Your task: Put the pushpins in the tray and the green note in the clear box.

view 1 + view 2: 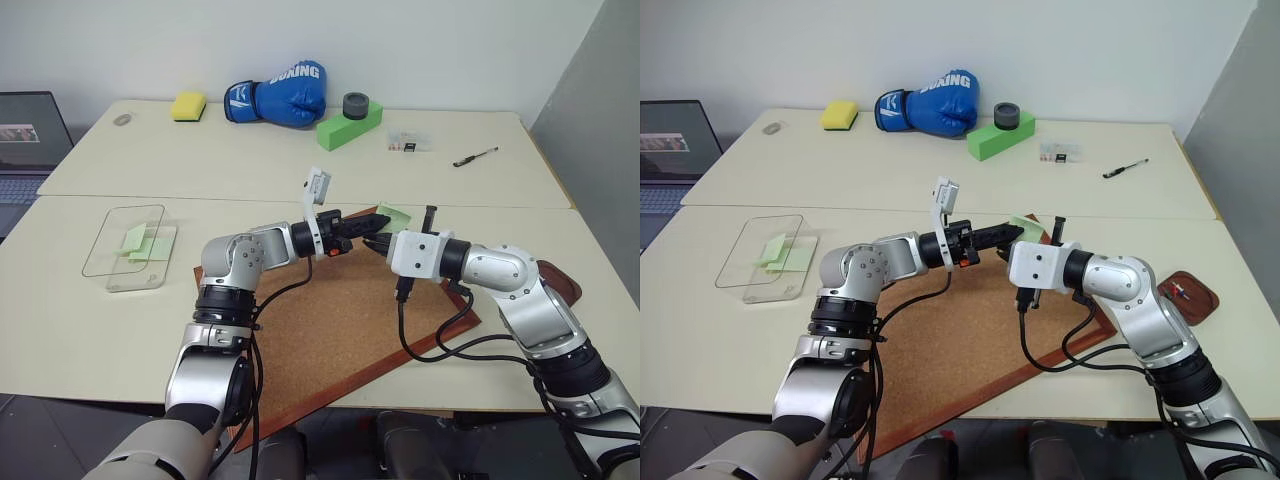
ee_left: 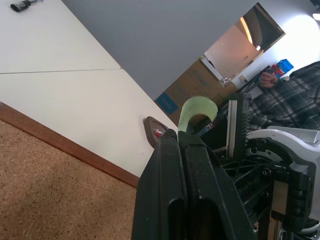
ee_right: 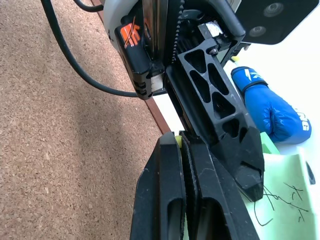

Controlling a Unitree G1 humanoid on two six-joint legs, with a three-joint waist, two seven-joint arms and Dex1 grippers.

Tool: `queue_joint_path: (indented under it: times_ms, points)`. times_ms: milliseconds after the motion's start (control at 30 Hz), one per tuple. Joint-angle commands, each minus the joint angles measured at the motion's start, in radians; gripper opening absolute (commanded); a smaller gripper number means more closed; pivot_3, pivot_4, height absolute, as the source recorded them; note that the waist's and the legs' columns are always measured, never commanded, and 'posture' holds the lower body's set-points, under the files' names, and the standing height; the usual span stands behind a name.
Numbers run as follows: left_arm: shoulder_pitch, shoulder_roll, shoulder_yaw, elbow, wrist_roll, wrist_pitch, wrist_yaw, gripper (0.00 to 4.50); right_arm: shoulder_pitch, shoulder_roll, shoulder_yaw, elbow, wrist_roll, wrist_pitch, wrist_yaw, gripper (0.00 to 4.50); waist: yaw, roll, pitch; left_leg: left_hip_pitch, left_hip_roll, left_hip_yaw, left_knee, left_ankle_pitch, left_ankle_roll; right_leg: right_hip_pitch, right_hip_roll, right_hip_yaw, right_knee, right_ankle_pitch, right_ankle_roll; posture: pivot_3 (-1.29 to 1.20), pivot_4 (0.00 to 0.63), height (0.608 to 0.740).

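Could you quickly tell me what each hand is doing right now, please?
Left hand: closed on the green note.
Right hand: closed too, pinching the same green note from the other side.

The left claw [image 2: 178,137] pinches the curled green note [image 2: 196,110] above the corkboard [image 2: 55,185].

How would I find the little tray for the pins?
Start at the big corkboard in the middle of the table. Just past its right corner, by the robot's right arm, sits the tray. It is small, dark reddish-brown, with rounded corners, unlike the clear box far left.
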Motion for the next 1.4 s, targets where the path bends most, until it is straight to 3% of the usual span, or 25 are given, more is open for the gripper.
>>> queue_joint_path:
  times_ms: [33, 767, 933, 1100, 1400]
  points:
    - [-0.023, -0.002, -0.012, -0.011, -0.003, -0.01, -0.014, 0.04, -0.015, 0.005, -0.02, -0.059, 0.006, -0.004, -0.007, 0.0, 0.0, 0.0, 0.0, 0.0, 0.0, 0.0, 0.0, 0.0, 0.0, 0.0, 0.0, 0.0, 0.001, 0.0, 0.0, 0.0, 0.15, 0.74]
    - [-0.001, -0.023, -0.013, 0.03, 0.099, -0.173, 0.073, 0.04, 0.004, 0.001, -0.081, -0.166, 0.031, 0.02, -0.041, 0.0, 0.0, 0.0, 0.0, 0.002, 0.0, 0.0, 0.0, 0.001, -0.001, 0.0, 0.0, 0.0, 0.003, -0.002, 0.003, 0.0, 0.15, 0.74]
    - [0.029, 0.012, -0.012, -0.056, 0.111, -0.202, 0.065, 0.04, 0.137, -0.025, -0.219, -0.27, 0.069, 0.172, -0.08, 0.0, 0.003, 0.0, 0.0, 0.002, 0.0, 0.0, 0.0, 0.001, -0.001, 0.001, 0.0, 0.0, 0.003, -0.002, 0.003, 0.0, 0.15, 0.74]
    - [0.086, 0.061, -0.022, -0.188, 0.115, -0.216, 0.063, 0.04, 0.369, -0.05, -0.442, -0.345, 0.037, 0.379, -0.167, 0.0, 0.012, 0.0, 0.0, 0.002, -0.001, 0.0, 0.0, 0.001, -0.001, 0.0, 0.0, 0.001, 0.003, -0.002, 0.003, 0.0, 0.15, 0.74]
    - [0.127, 0.083, -0.057, -0.302, 0.106, -0.22, 0.043, 0.04, 0.642, -0.073, -0.755, -0.229, 0.01, 0.447, -0.273, 0.0, 0.021, 0.0, 0.0, 0.006, -0.001, 0.002, 0.0, 0.001, -0.001, 0.003, 0.0, 0.002, 0.005, -0.003, 0.003, 0.0, 0.15, 0.74]
